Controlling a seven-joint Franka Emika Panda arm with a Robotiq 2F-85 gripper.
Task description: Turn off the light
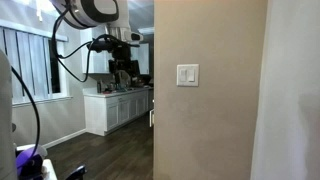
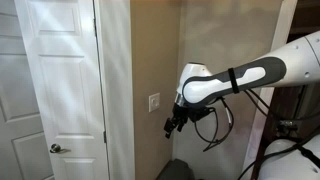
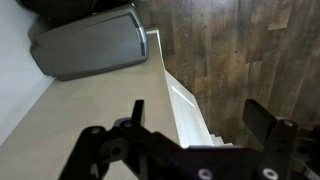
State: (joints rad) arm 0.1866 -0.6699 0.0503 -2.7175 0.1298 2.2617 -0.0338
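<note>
The light's switch is a small white square rocker plate (image 1: 187,75) on the beige wall, also seen in an exterior view (image 2: 154,101) to the right of a white door. No lamp can be made out. My gripper (image 2: 172,125) hangs in the air a little to the right of and below the switch, apart from the wall. In an exterior view it shows as a dark shape (image 1: 122,68) to the left of the wall edge. In the wrist view the gripper (image 3: 200,115) is open and empty, with its fingers spread over the wall corner and the floor. The switch is out of the wrist view.
A white panelled door (image 2: 60,80) with a knob stands left of the switch wall. White baseboard (image 3: 185,105) runs along dark wood floor (image 3: 240,50). A grey bin-like object (image 3: 85,45) sits by the wall. White kitchen cabinets (image 1: 115,108) stand behind.
</note>
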